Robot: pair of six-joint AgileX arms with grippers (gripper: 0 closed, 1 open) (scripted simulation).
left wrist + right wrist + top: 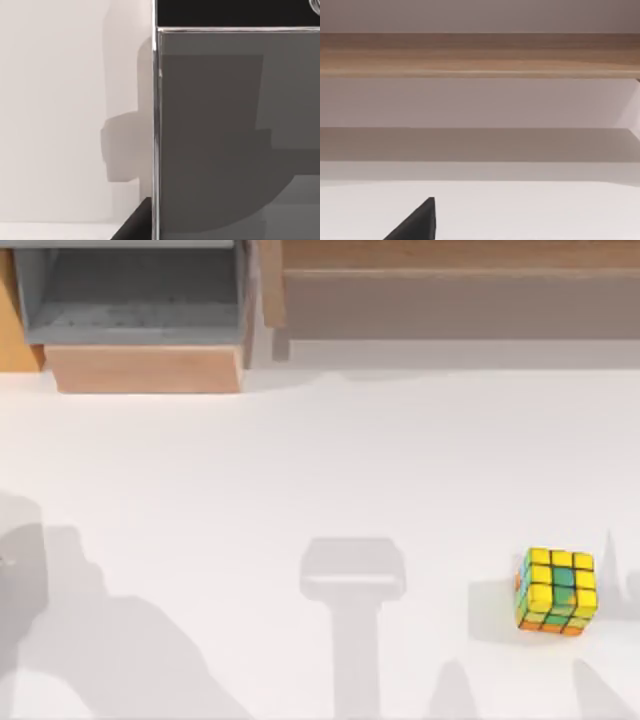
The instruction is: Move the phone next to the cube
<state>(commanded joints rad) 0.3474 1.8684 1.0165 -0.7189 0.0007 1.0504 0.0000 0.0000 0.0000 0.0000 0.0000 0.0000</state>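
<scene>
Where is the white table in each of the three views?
Top view: table fills most of it, carrying the puzzle cube at lower right.
Left wrist view: the pale surface beside the phone.
Right wrist view: the pale surface before the wooden board.
Shared landmark: that board, top view's upper right.

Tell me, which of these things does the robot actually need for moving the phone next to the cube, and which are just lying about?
Needed for the job:
- the phone, seen close up from the left wrist
- the cube, on the table's right side

Just lying about:
- the open grey drawer at the back left
- the wooden shelf along the back
</scene>
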